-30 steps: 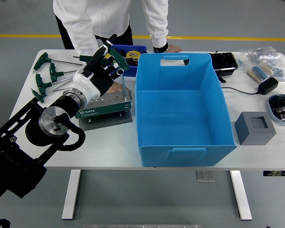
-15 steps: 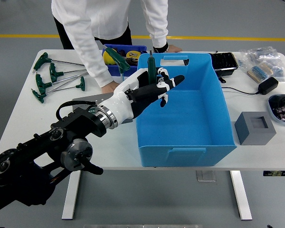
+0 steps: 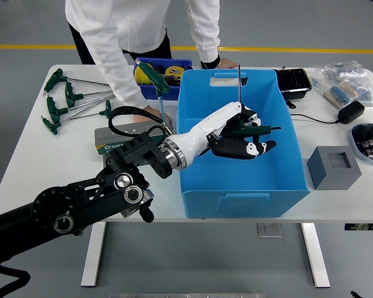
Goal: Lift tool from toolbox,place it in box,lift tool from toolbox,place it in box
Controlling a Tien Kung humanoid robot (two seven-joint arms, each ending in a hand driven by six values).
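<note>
My left hand (image 3: 244,138) reaches from the lower left over the near-left wall of the big blue box (image 3: 202,180) and hangs inside it. Its fingers are shut on the green handle of a T-handle tool (image 3: 239,93), whose thin steel shaft points straight up past the box's far rim. The green SATA toolbox (image 3: 112,143) lies left of the box, partly hidden by my forearm. A second green-handled tool (image 3: 155,77) stands in it. A person's hand (image 3: 150,112) rests on the toolbox's far end.
Several green T-handle wrenches (image 3: 65,99) lie at the table's far left. A small blue bin (image 3: 163,68) sits behind the toolbox. The person's other hand (image 3: 216,63) rests behind the box. A grey block (image 3: 334,166), black tray (image 3: 292,79) and adapter (image 3: 350,112) lie right.
My left hand has carried the tool from the toolbox rightward over the box wall and lowered it inside the box. The person leaned slightly but kept a hand on the toolbox.
</note>
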